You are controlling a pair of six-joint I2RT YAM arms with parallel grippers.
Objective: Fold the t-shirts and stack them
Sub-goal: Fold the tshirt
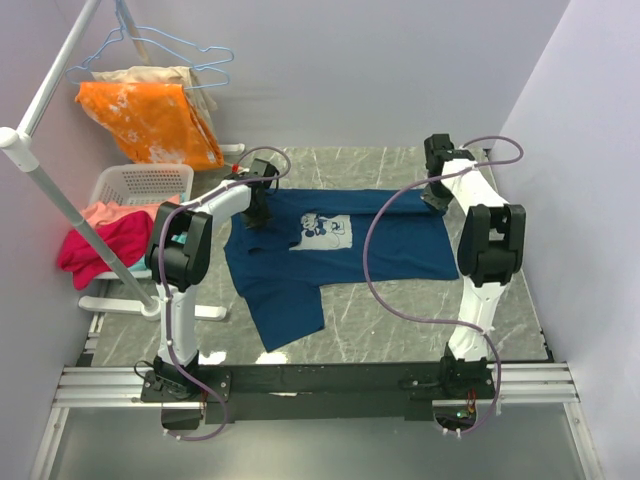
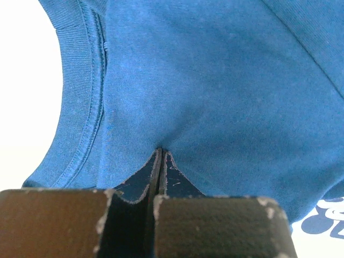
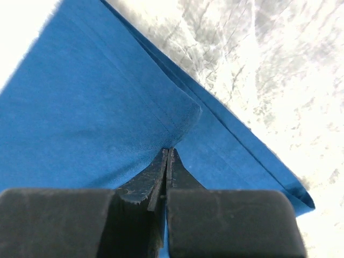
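Here's where our navy t-shirt point(image 1: 335, 258) is: spread out in the middle of the grey marble desk point(image 1: 420, 325), collar end to the left, bottom hem to the right, pale cartoon print point(image 1: 322, 232) facing up. One flap of it sticks out toward the near edge.

The left arm point(image 1: 215, 205) reaches over to the collar end. In the wrist view the left jaws are pressed together with blue cloth pinched between them, just beside the ribbed collar point(image 2: 80, 91). A bit of the print point(image 2: 322, 220) peeks in at the lower right there.

The right arm point(image 1: 478, 215) is out at the far right corner of the shirt. The right jaws are closed on cloth too, right by a stitched hem edge point(image 3: 177, 115) that's doubled over another layer, with bare desk point(image 3: 269, 64) beyond it.

Off to the left there's a white basket point(image 1: 145, 182) with pink cloth point(image 1: 95, 240) draped over it. Behind that, an orange garment point(image 1: 150, 120) and some wire hangers point(image 1: 195, 50) hang on a rack.
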